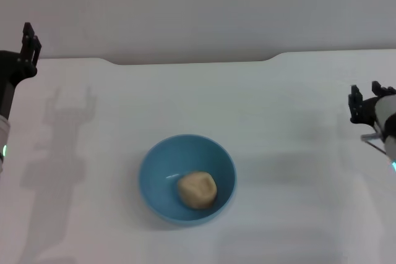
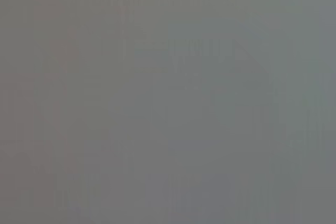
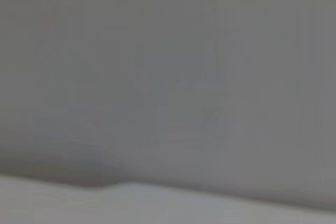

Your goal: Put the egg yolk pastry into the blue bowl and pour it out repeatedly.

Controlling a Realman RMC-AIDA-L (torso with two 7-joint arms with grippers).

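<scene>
The blue bowl [image 1: 154,171] stands upright on the white table, in the near middle of the head view. The egg yolk pastry [image 1: 197,190], a pale tan lump, lies inside it on the bottom, slightly toward the right side. My left gripper [image 1: 29,42] is raised at the far left edge, well away from the bowl, open and empty. My right gripper [image 1: 364,99] hovers at the far right edge, also far from the bowl, open with nothing between its fingers. Neither wrist view shows the bowl or the pastry.
The white table [image 1: 278,128] runs to a pale wall at the back, with a shallow notch in its far edge. The left wrist view is plain grey. The right wrist view shows the wall above a strip of table edge [image 3: 210,205].
</scene>
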